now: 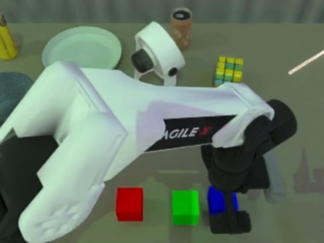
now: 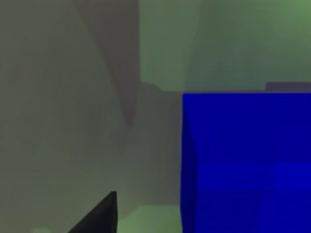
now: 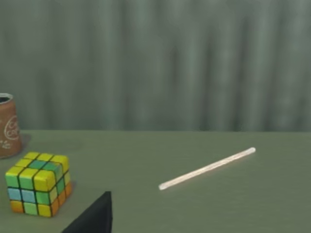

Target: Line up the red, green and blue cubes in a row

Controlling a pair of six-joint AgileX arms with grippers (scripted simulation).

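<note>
Blue cube (image 1: pixel 218 199) directly beneath left end effector (image 1: pixel 229 210), beside green cube (image 1: pixel 185 206).

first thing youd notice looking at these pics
The big white left arm sweeps across the middle of the table, its left gripper down at the blue cube. That cube ends a near-edge row, with the green cube in the middle and the red cube on the left. Farther back, right of centre, sits a multicoloured puzzle cube.
</note>
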